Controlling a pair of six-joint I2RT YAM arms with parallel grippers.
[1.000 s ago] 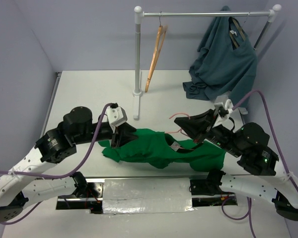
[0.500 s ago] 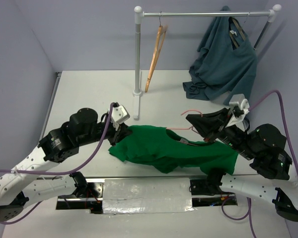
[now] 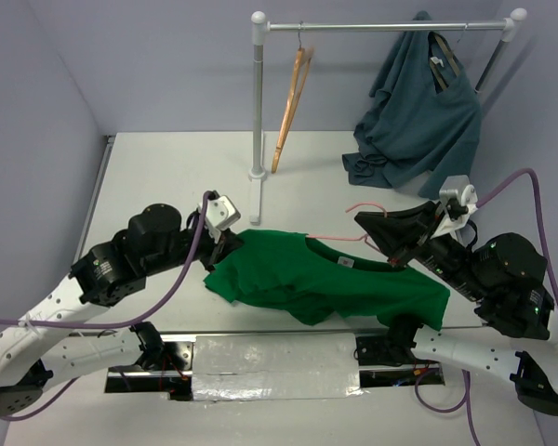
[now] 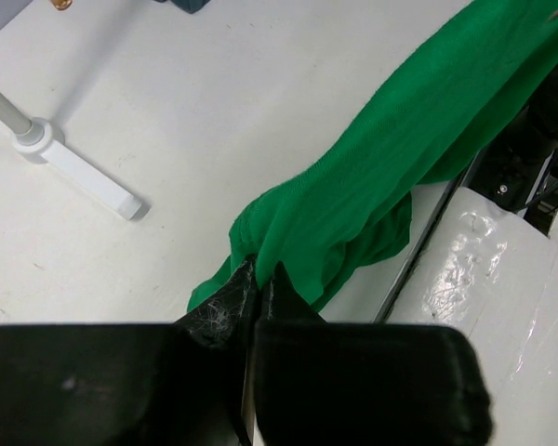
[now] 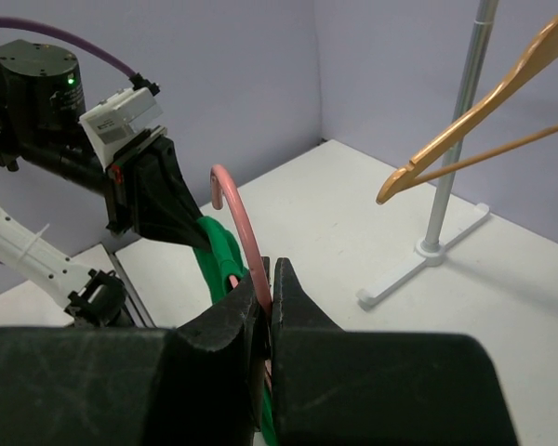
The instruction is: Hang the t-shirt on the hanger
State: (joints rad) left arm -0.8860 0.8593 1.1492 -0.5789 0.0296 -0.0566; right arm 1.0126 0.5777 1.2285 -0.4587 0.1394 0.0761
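Left end effector [image 4: 259, 276] pinches t-shirt [image 4: 428, 121]; right end effector [image 5: 269, 275] grips hanger [image 5: 235, 203].

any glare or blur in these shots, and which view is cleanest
Top view: cleanest, with even light, soft shadows and only a mild sheen on the silver tape. Left wrist view: white glare on that tape; t-shirt crisp, left gripper a dark foreground block. Right wrist view: right gripper dark and soft up close, pink hanger sharp.
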